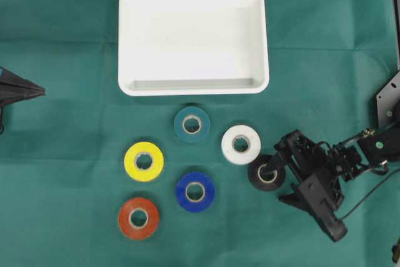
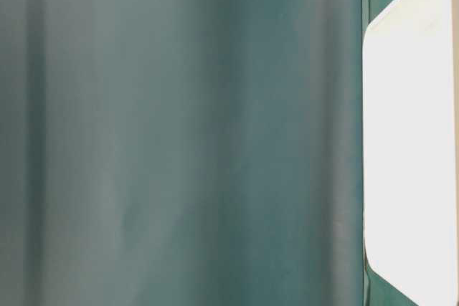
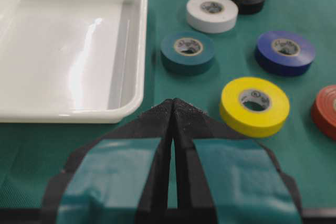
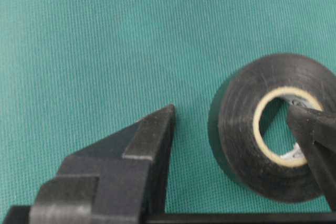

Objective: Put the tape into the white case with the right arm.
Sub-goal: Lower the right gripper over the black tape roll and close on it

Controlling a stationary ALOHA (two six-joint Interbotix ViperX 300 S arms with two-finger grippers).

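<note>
Currently at grasp step: right gripper (image 1: 273, 176) lowered over black tape roll (image 1: 267, 174), lower right of overhead view, just beside white tape roll (image 1: 241, 144). Jaws wide apart, straddling roll's wall: one finger (image 4: 315, 135) inside core hole, other finger (image 4: 152, 135) on cloth outside, clear of roll. Nothing clamped yet. White case (image 1: 194, 85) sits upper centre, empty, well apart from roll. Next move, my judgement: close on wall, lift, carry up-left over case, release. Left gripper (image 3: 173, 109) parked at left edge, fingertips together, holding nothing.
</note>
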